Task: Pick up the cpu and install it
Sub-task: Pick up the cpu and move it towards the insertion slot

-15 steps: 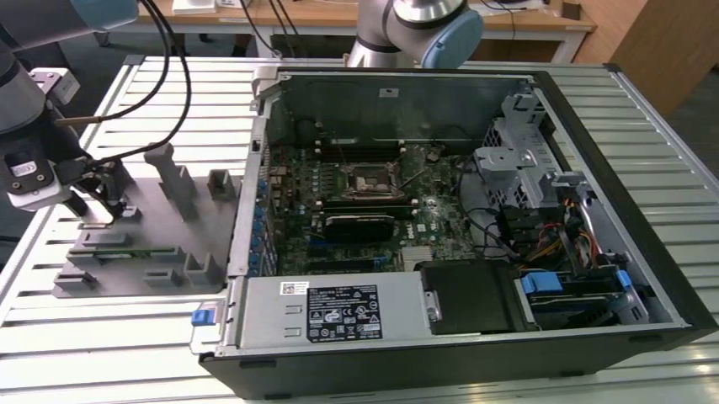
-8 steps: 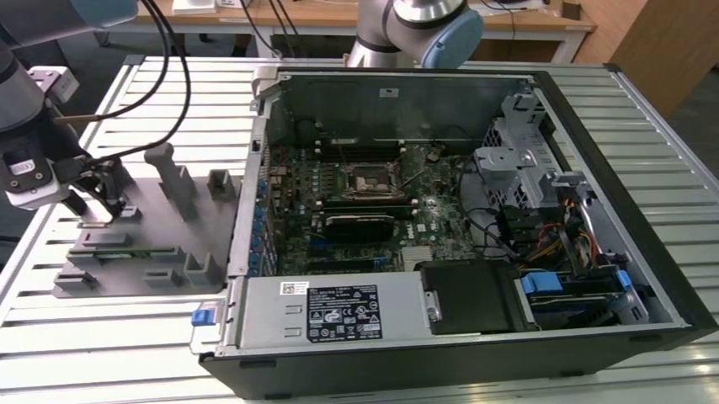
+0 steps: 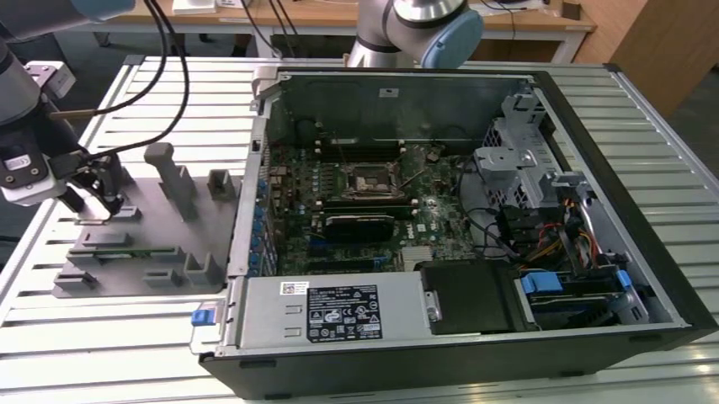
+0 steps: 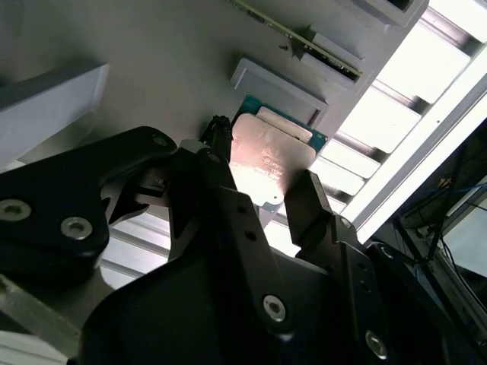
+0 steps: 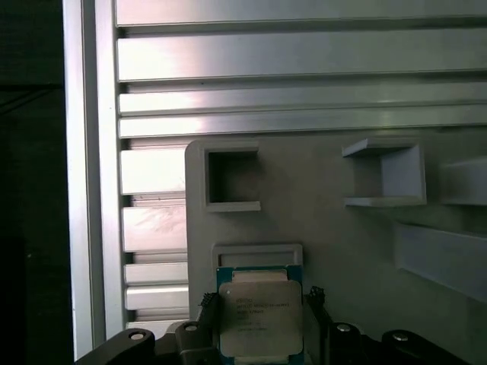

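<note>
Even overhead light in the exterior view: table (image 3: 113,337) bright, case (image 3: 337,101) dimmer inside. In the second wrist view the slats blow out white, glare washes the cpu (image 4: 266,156), gripper (image 4: 262,179) in dark shadow. First wrist view: slats gleam

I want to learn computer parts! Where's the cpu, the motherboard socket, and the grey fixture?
cpu (image 5: 260,315), first wrist view, middle of its silvery top.
socket (image 3: 369,179), exterior view, its centre.
grey fixture (image 3: 151,225), exterior view, bare base plate.
</note>
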Controlling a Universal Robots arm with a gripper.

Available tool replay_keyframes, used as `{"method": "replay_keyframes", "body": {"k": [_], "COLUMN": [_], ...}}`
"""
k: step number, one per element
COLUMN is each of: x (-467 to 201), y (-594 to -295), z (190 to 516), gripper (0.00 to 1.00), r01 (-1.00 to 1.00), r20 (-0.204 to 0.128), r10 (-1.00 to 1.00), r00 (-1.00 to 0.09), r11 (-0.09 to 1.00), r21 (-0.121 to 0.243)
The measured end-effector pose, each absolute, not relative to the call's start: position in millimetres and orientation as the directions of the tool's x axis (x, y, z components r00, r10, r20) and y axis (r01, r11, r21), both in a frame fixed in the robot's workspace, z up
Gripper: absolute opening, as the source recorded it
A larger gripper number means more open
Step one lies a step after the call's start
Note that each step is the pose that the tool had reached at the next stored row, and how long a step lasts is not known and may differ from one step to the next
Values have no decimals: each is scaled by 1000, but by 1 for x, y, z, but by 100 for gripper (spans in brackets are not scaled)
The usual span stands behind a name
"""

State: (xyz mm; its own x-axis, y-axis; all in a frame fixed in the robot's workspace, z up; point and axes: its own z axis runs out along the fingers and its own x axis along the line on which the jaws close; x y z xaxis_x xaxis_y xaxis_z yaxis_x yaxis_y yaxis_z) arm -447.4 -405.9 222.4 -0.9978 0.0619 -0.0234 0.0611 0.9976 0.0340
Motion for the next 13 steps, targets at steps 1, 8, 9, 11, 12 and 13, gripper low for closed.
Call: {"method": "replay_keyframes", "body": {"k": [1, 8, 9, 11, 12, 13], "x": [-447, -447, -447, -447, -447, -447], "y": [-406, -406, -406, -406, -406, -406], "z": [224, 235, 236, 238, 239, 240], "gripper": [53, 53, 53, 53, 53, 53], "r01": [61, 61, 61, 61, 61, 61], "r20": [-24, -23, -23, -24, -23, -23], "r10": [62, 62, 62, 62, 62, 62], "r00": [-998, -998, -998, -998, -998, -998], "r11": [998, 998, 998, 998, 998, 998], "r21": [34, 34, 34, 34, 34, 34]}}
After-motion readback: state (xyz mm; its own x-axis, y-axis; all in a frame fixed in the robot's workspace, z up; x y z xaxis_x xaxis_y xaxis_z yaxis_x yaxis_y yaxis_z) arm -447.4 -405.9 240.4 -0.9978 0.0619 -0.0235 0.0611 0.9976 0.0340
